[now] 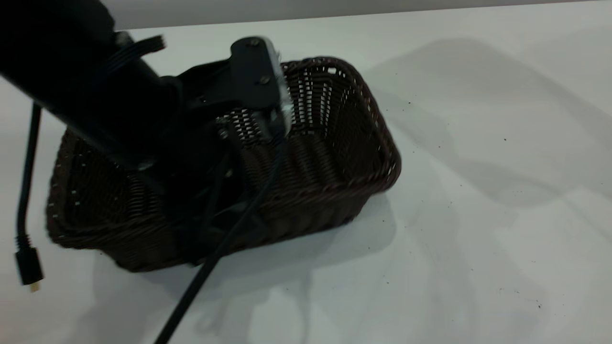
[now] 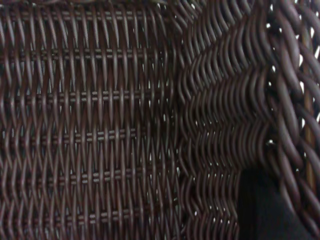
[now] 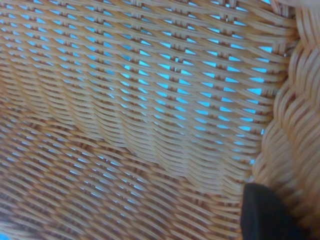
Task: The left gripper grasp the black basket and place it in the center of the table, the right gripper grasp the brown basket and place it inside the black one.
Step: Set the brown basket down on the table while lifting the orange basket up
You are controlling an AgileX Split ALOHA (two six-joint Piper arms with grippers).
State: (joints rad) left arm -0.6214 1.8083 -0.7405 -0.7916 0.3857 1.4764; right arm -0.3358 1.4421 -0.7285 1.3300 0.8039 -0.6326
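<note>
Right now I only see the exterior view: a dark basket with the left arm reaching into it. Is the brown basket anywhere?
Observer: Yes. The right wrist view is filled with the light brown basket, its weave close up.
Operator: Is the right pincer near it?
Observer: A dark part of the right pincer shows beside that basket's braided rim.
Operator: And the left wrist view?
Observer: It shows only the black basket, its weave close up, with a dark part of the left pincer at one corner.
</note>
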